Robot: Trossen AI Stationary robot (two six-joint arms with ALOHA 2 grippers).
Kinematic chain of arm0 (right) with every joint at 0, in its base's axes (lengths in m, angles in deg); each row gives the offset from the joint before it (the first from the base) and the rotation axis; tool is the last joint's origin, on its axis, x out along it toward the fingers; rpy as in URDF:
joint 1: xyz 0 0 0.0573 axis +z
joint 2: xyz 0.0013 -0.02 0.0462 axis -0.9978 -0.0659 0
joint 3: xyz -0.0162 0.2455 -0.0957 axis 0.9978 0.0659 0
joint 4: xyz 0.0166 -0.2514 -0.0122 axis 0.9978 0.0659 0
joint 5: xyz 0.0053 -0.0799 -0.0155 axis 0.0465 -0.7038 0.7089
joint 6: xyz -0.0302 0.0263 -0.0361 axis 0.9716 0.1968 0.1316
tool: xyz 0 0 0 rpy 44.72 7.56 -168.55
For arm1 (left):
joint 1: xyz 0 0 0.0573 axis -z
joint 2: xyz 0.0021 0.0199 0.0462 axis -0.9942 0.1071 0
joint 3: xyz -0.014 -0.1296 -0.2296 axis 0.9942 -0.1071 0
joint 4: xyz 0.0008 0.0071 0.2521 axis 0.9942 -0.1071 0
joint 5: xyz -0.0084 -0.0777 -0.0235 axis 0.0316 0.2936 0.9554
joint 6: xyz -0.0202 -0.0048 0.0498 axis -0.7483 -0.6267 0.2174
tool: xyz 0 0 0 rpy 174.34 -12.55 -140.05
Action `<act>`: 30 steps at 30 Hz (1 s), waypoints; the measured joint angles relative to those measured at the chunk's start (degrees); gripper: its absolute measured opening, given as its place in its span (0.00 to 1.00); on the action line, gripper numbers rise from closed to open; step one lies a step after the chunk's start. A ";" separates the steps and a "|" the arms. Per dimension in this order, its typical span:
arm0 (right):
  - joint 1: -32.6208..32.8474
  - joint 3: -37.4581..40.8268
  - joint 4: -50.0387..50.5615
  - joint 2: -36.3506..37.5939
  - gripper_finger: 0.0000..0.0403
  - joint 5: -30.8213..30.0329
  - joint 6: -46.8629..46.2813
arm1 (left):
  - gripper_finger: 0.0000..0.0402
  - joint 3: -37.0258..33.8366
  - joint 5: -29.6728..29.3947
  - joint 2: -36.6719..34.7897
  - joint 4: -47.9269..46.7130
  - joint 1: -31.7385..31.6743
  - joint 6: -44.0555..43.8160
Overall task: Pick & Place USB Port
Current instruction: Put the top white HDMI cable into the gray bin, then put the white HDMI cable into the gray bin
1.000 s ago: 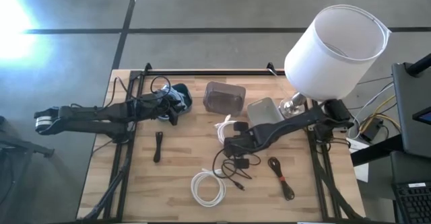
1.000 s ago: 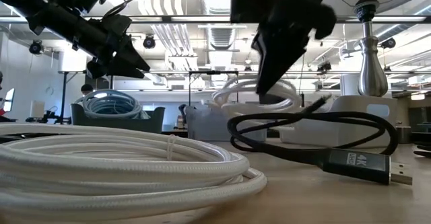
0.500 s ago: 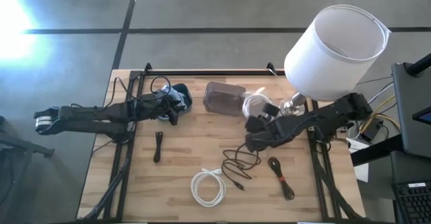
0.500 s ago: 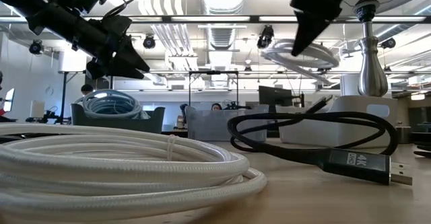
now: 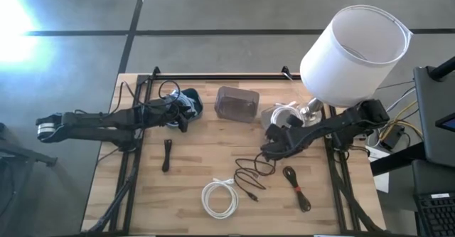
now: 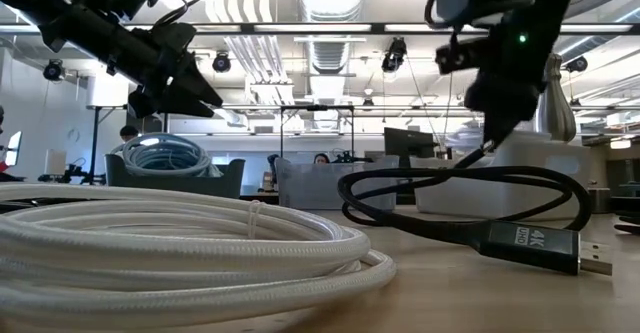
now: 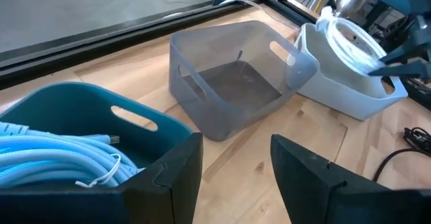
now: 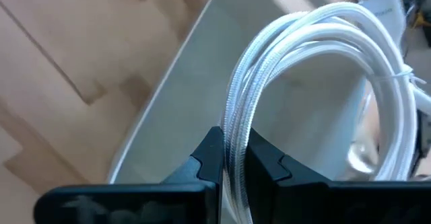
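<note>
A white braided USB cable coil (image 8: 316,35) is in my right gripper (image 8: 232,157), which is shut on it over the pale bin (image 5: 272,113) beside the lamp base. In the left wrist view the coil (image 7: 350,39) stands tilted, its lower part inside that bin (image 7: 337,93). My left gripper (image 7: 236,163) is open and hovers above the teal bin (image 7: 81,109) of light blue cables, at the table's far left (image 5: 186,116). Between the two bins stands a grey translucent bin (image 5: 236,103). My right gripper pinches several strands of the white coil (image 8: 236,116) between its two fingers, at one side of the loop. The fingers slant down from the table's near right. The coil stands on edge beyond the fingers, partly inside the pale bin; whether it touches the bin's floor cannot be seen.
On the near half of the table lie a second white coil (image 5: 220,198), a loose black cable (image 5: 249,174), a black cable with a red tie (image 5: 297,187) and a small black bundle (image 5: 167,155). A large white lamp (image 5: 355,45) overhangs the far right corner.
My right gripper has carried the white coil up from the middle of the table toward the far right edge, to the pale bin. It has then come down, so that the coil now dips into the bin. The black cable has stayed on the table.
</note>
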 joint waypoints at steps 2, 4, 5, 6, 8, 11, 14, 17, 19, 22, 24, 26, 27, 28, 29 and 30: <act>-0.02 0.75 0.08 -0.01 0.07 0.76 0.67 | 0.44 0.00 0.02 0.00 0.23 0.00 -0.02; -0.02 1.28 0.06 0.03 0.07 0.90 0.40 | 0.45 0.00 0.01 0.00 0.25 0.00 -0.02; -0.06 1.33 0.01 0.06 0.08 1.55 -0.02 | 0.45 0.00 0.00 -0.01 0.30 0.00 -0.03; -0.11 1.33 -0.11 0.17 0.09 2.28 -0.20 | 0.44 0.00 0.00 0.00 0.28 0.00 -0.07; -0.13 1.22 -0.29 0.19 0.12 3.43 -0.29 | 0.44 0.00 0.00 0.00 0.28 0.00 -0.15; -0.13 0.83 -0.29 0.01 0.18 3.51 1.42 | 0.44 0.00 0.00 0.00 0.32 0.00 -0.33; -0.17 0.51 -0.30 0.01 0.24 3.37 2.55 | 0.45 0.00 0.00 0.00 0.32 0.00 -0.35; -0.17 -0.54 -0.23 0.01 0.28 3.38 2.64 | 0.44 0.00 0.01 -0.02 0.32 0.00 -0.35; -0.17 -1.54 -0.20 0.03 0.30 3.38 3.23 | 0.45 0.00 0.02 -0.02 0.32 0.00 -0.33; -0.15 -3.52 -0.03 0.03 0.32 3.39 4.25 | 0.44 0.00 0.02 -0.01 0.33 0.01 -0.34; -0.11 -5.12 0.69 0.03 0.33 3.39 4.58 | 0.44 0.00 0.15 0.00 0.88 0.23 -0.35; -0.06 -6.72 0.86 0.06 0.33 3.40 6.06 | 0.45 0.00 1.62 0.00 3.00 0.84 -0.04; 0.03 -7.53 0.81 0.08 0.33 3.38 7.12 | 0.44 0.00 3.03 0.00 4.69 1.30 0.22; 0.14 -8.27 0.83 0.14 0.33 3.38 7.99 | 0.44 0.00 4.62 0.00 6.62 1.86 0.48; 0.27 -8.99 0.85 0.16 0.33 3.40 8.83 | 0.44 0.00 6.31 -0.01 8.80 2.49 0.65; 0.33 -9.73 0.77 0.18 0.32 3.38 9.72 | 0.45 0.00 8.02 -0.02 11.08 3.22 0.68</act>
